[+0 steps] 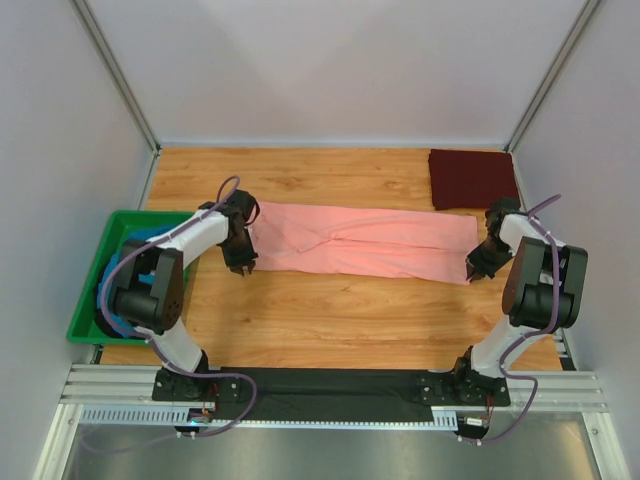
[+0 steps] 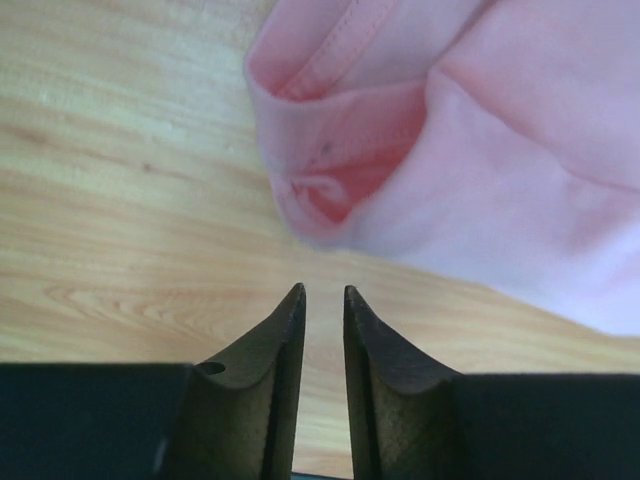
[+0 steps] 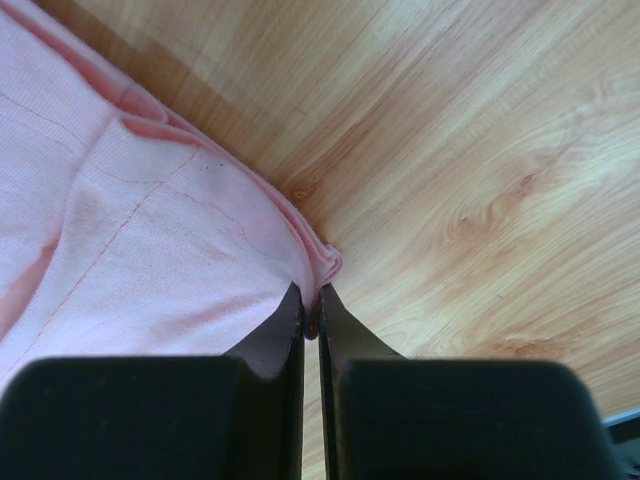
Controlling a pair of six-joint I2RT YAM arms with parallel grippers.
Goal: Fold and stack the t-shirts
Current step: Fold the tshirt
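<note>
- Top view: salmon-pink t-shirt (image 1: 370,243) lies flat as a long band across the middle of the wooden table (image 1: 330,320), running from 9 to 3 o'clock, folded lengthwise with a crease line along it.
- Maroon t-shirt (image 1: 472,178) sits folded in a square at the 1 o'clock corner, just beyond the pink one.
- Green bin (image 1: 90,290) stands off the table edge at 8 o'clock. Blue cloth (image 1: 140,243) shows inside it, mostly hidden behind the left arm.
- Left gripper (image 1: 242,266) points down at the pink shirt's 9 o'clock end, on its near edge. Right gripper (image 1: 476,272) points down at the shirt's 3 o'clock end, at the near corner. From this height I cannot tell how either pair of jaws stands.
- Left wrist view: left gripper (image 2: 322,292) has its fingers a narrow slit apart, with nothing between them and bare table (image 2: 120,150) under the tips.
- The salmon-pink t-shirt (image 2: 480,150) fills the 12 to 3 o'clock part of this view. A rolled hem or sleeve opening bulges at 12 o'clock, just beyond the tips and not touching them.
- Right wrist view: right gripper (image 3: 311,292) has its fingers pressed together, with a sliver of pink caught at the tips. It is pinching the shirt's corner.
- The salmon-pink t-shirt (image 3: 130,230) spreads from 8 to 11 o'clock, with a stitched seam crossing it. Its layered edge runs down to the pinched corner. Wood table (image 3: 480,130) covers the 12 to 4 o'clock side.
</note>
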